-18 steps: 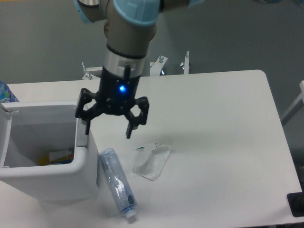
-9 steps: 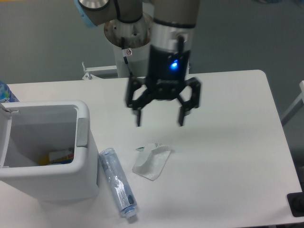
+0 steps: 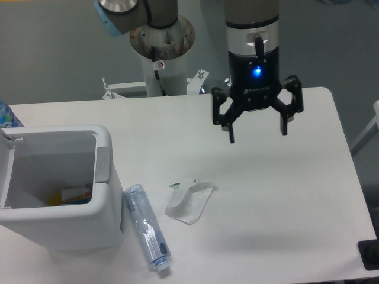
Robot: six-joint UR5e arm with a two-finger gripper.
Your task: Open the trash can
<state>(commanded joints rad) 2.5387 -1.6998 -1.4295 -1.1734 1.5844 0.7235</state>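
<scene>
Nearest the camera, a clear plastic bottle (image 3: 146, 228) lies on its side on the white tabletop (image 3: 278, 207), its cap end pointing toward the front edge. Just beside it, to the left, stands the trash can (image 3: 56, 222), at the front left corner of the tabletop. Its top is open: the inside is exposed, with a yellow and white item (image 3: 74, 194) lying at the bottom, the grey push tab (image 3: 103, 164) sits on the right wall, and the lid (image 3: 6, 168) appears to stand swung up along the far left edge. A crumpled white wrapper (image 3: 189, 201) rests a little past the bottle, near but apart from it.

Farther back, the claw (image 3: 258, 131) hangs in the air above the rear right part of the tabletop, well apart from the trash can, its fingers (image 3: 231, 127) spread wide and holding nothing. A second ago it hovered right at the can's right rim by the tab; half a second ago it was already over the middle of the tabletop, and now it has drifted still farther right and back. The can looks the same across all three moments. I judge the opening to be done, with the arm withdrawing.
</scene>
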